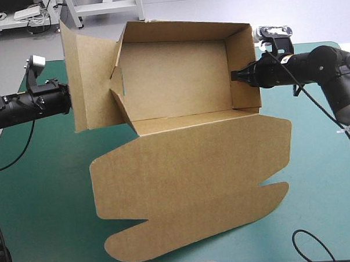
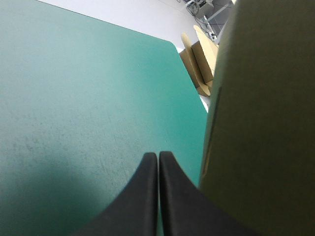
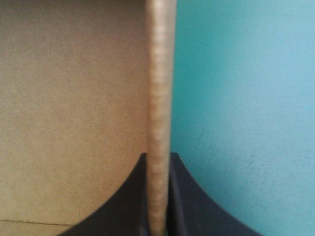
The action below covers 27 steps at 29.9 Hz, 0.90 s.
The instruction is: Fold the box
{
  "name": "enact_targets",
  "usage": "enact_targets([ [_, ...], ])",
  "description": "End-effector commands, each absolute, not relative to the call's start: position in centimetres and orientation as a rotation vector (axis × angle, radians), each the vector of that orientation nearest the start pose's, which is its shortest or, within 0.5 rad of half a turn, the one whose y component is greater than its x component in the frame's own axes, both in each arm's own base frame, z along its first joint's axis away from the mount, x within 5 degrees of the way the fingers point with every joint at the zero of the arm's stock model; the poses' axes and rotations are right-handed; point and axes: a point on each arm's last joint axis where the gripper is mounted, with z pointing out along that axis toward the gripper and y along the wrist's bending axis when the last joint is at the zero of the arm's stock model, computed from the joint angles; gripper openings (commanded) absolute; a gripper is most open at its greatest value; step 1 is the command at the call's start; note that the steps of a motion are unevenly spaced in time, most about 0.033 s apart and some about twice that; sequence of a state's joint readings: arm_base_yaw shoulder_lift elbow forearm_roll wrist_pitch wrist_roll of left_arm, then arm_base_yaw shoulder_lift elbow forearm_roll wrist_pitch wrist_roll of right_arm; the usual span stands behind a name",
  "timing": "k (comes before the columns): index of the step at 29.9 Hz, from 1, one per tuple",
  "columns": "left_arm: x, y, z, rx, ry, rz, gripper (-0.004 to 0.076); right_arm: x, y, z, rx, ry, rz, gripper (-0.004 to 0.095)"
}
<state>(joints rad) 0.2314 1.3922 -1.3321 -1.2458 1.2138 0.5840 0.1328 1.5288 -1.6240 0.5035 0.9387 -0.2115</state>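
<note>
The brown box (image 1: 178,78) stands as an open tray in the middle of the table, its lid (image 1: 194,176) lying flat toward the front edge. A tall side flap (image 1: 91,82) stands up at the tray's left end. My left gripper (image 1: 67,99) is just outside that flap, its tips hidden behind it. In the left wrist view the gripper (image 2: 158,156) is shut with nothing between the fingers, and the flap (image 2: 266,123) rises right beside it. My right gripper (image 1: 237,75) is at the tray's right wall. Seen from the right wrist, that gripper (image 3: 158,158) is shut on the wall's edge (image 3: 160,73).
The teal-green cover (image 1: 38,189) shows bare to the left of the lid and along the right side.
</note>
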Motion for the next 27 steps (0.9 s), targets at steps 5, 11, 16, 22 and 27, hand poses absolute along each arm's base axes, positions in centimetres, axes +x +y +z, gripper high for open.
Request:
enact_targets([
  [5,25.7,-3.1,44.0,0.244,1.961,-1.260,-0.0009,32.4,9.2,43.8,-0.210,2.137,0.575,-0.0016],
  [11,24.7,-3.3,44.7,0.272,1.945,-1.254,-0.0009,33.4,9.4,42.9,-0.178,2.151,0.587,-0.0016],
  [16,24.5,-3.4,44.8,0.277,1.945,-1.249,-0.0009,34.2,10.4,41.7,-0.187,2.184,0.608,-0.0016],
  [22,24.6,-3.5,44.3,0.279,1.992,-1.205,-0.0009,35.0,12.0,41.2,-0.182,2.143,0.627,-0.0016],
  [27,25.0,-3.2,44.1,0.252,2.005,-1.134,-0.0008,35.0,12.6,41.4,-0.198,2.117,0.610,-0.0015],
])
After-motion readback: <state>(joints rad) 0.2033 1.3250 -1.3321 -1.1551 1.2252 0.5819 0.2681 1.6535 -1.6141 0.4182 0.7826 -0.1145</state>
